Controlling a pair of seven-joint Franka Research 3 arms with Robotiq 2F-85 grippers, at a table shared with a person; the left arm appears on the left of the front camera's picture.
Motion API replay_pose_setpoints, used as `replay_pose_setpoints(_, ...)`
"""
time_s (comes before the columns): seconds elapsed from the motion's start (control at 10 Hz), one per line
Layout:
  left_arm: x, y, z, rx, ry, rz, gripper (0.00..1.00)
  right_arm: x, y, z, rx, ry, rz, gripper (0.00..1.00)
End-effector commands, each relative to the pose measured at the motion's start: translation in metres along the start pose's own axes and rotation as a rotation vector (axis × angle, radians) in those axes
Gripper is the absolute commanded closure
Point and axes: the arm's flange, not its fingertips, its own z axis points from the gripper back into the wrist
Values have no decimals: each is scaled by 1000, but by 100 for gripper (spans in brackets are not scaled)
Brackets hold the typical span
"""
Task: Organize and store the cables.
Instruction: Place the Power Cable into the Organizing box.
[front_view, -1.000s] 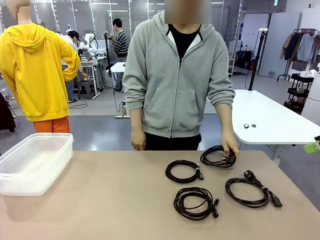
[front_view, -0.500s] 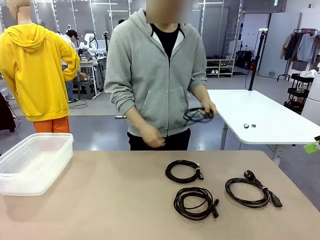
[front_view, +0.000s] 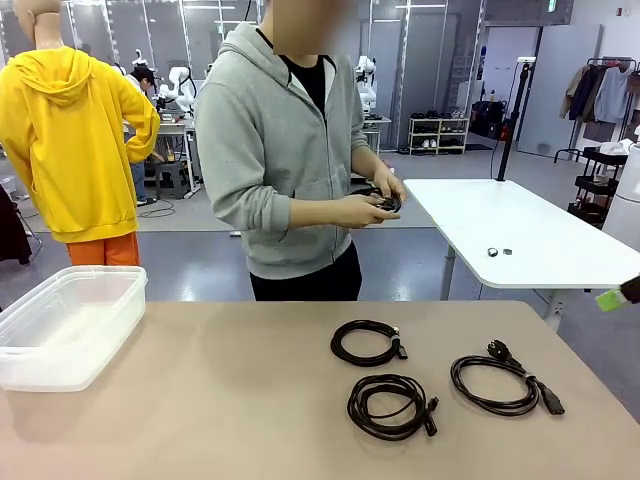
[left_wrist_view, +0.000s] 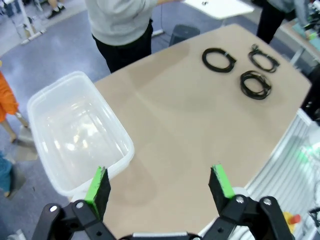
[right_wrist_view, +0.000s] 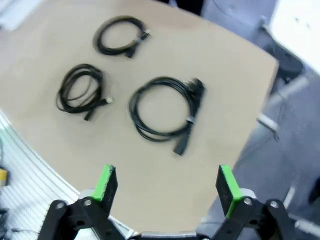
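The robot's left hand (left_wrist_view: 159, 185) hangs wide open and empty, up over the near end of the clear plastic bin (left_wrist_view: 122, 142) and the bare worktop (left_wrist_view: 175, 125). The right hand (right_wrist_view: 166, 184) is just as open and empty, hovering above the power cord (right_wrist_view: 190, 112), a coil lying closest to the worktop's edge. Two thinner cables, one (right_wrist_view: 65, 97) beside it and one (right_wrist_view: 132, 49) farther on, lie near each other. A fourth coil (front_view: 385, 200) is off the worktop in the person's hands (front_view: 360, 212).

Trouble spots, probably:
- Small ties seem to hold some of these coils, but pinching one strand could still let a loop spill and drag.
- A sloppy push might send the power cord over the edge.
- The bin sits well apart from the cables, so a dangling plug could snag on its rim.
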Motion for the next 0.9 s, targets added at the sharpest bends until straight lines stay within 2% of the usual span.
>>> replay_pose_setpoints(0.0, 1, 0, -1, -8, 1, -7, 0, 18, 15, -25, -209, 204, -155, 0)
replay_pose_setpoints(0.3, 1, 0, -1, -8, 1, -7, 0, 32, 24, -61, -287, 286, -178, 0)
replay_pose_setpoints(0.5, 1, 0, -1, -8, 1, -7, 0, 37, 23, -112, -283, 340, -214, 0)
replay_pose_setpoints(0.6, 1, 0, -1, -8, 1, -7, 0, 33, 22, -146, -322, 358, -240, 0)
replay_pose_setpoints(0.8, 1, 0, -1, -8, 1, -7, 0, 30, 12, -182, -292, 318, -298, 0)
